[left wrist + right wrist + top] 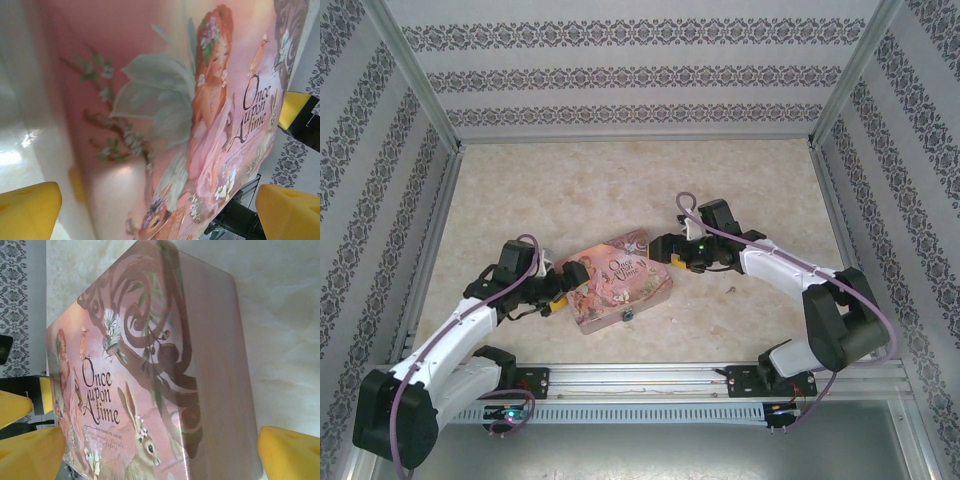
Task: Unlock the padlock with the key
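Nothing seemed begun: the left gripper (558,287) and right gripper (672,256) flanked the pink tin (620,278), jaws wide and empty, the padlock (627,316) unhandled, the key (730,290) lying loose on the table (570,190).

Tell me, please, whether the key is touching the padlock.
Apart. The top view shows the key lying alone on the table, well to the right of the padlock, which sits at the pink tin's near edge.

Padlock (627,316) tiny, details indistinct; key (730,290) mere speck; tin (150,75) edge-cropped, blurred.
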Available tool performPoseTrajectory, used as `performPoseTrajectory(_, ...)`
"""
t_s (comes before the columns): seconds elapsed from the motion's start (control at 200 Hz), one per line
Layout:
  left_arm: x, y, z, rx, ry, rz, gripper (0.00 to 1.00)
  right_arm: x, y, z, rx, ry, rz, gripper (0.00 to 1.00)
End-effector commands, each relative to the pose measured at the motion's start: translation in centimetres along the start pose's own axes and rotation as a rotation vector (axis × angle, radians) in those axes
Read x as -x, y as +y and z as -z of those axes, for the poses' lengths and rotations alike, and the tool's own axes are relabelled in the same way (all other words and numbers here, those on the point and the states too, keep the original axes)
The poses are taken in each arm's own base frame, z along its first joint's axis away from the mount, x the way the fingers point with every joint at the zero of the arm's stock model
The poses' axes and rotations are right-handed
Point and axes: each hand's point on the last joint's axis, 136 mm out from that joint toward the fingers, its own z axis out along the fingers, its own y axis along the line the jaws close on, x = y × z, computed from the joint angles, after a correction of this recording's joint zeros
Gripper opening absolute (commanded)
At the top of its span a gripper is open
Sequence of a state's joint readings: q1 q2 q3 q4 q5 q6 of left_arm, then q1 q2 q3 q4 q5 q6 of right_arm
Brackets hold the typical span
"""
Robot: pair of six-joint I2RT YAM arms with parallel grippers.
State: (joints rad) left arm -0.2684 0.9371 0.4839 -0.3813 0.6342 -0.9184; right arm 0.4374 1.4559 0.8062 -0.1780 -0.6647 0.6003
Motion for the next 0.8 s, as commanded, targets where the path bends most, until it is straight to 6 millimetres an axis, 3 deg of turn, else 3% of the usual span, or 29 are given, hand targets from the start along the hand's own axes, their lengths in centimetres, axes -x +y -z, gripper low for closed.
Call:
performPoseTrajectory(0.0,0.4,-0.9,-0.5,-0.037,-0.006,-0.014,0.99,-0.4,0.6,-0.3,0.007,0.035,-0.003,0.98)
performPoseTrajectory(0.26,0.5,-0.7,-1.2,-0.021,0.011,-0.017,0.99,-0.9,0.7,-0.5,-0.001,0.058,-0.004,0.98)
performPoseTrajectory(0.61,1.8,-2.4,-1.4,-0.062,-0.02,-0.047,1.0,-1.1,2.2,-0.8,0.04,0.076,-0.002,0.92)
performPoseTrajectory(0.794,3.5,-4.1,-1.8,-0.084,-0.048,-0.09,0.99,-0.7,2.7,-0.8,0.051,0.069,-0.001,0.9)
